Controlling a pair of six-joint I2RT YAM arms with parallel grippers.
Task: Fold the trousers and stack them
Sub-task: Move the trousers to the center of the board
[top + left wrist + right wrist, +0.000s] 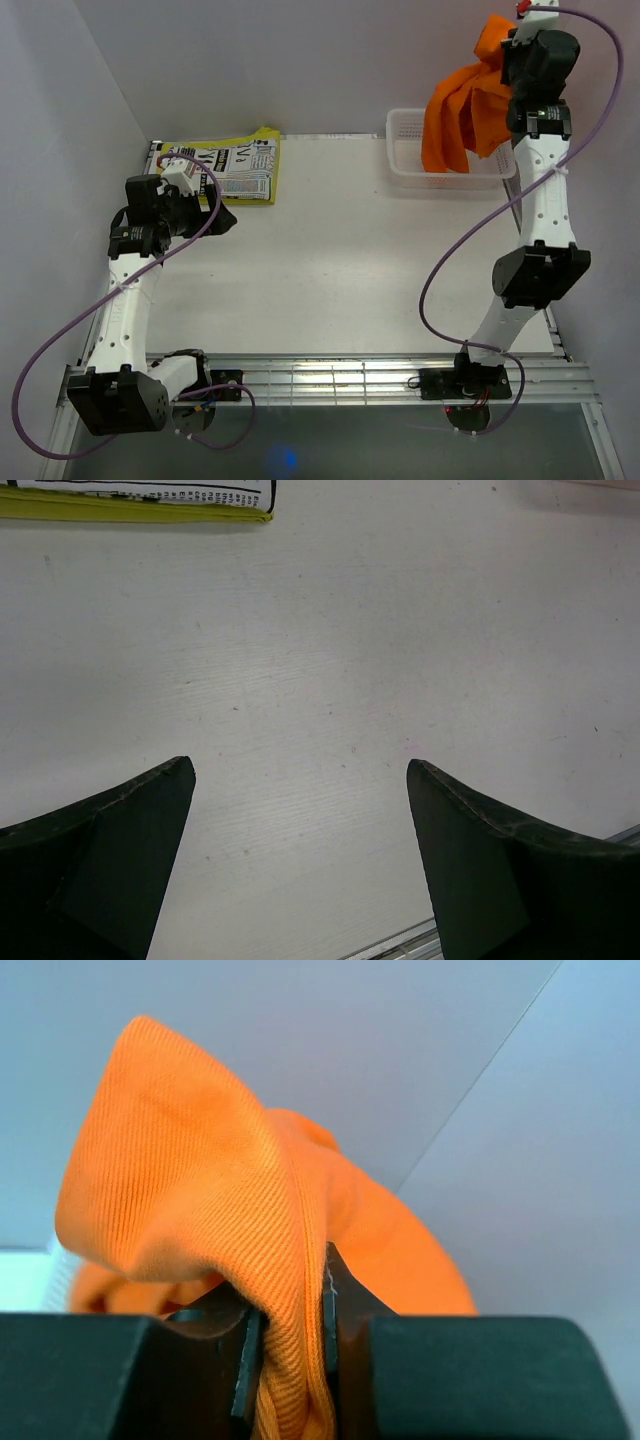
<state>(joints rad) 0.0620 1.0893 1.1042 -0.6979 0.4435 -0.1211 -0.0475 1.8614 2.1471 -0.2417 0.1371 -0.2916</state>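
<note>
Orange trousers (462, 105) hang bunched from my right gripper (505, 50), held high above the white basket (405, 170) at the back right. In the right wrist view the jaws are pinched on a fold of the orange cloth (200, 1190), with the gripper (292, 1330) shut on it. My left gripper (222, 218) is open and empty, well above the bare white table at the left. In the left wrist view both dark fingers (110, 850) stand wide apart around the gripper's middle (300, 770).
A folded yellow and white printed item (235, 165) lies at the back left; its edge shows in the left wrist view (140, 505). The white table (340, 270) spreads between the arms. A metal rail (350, 380) runs along the near edge.
</note>
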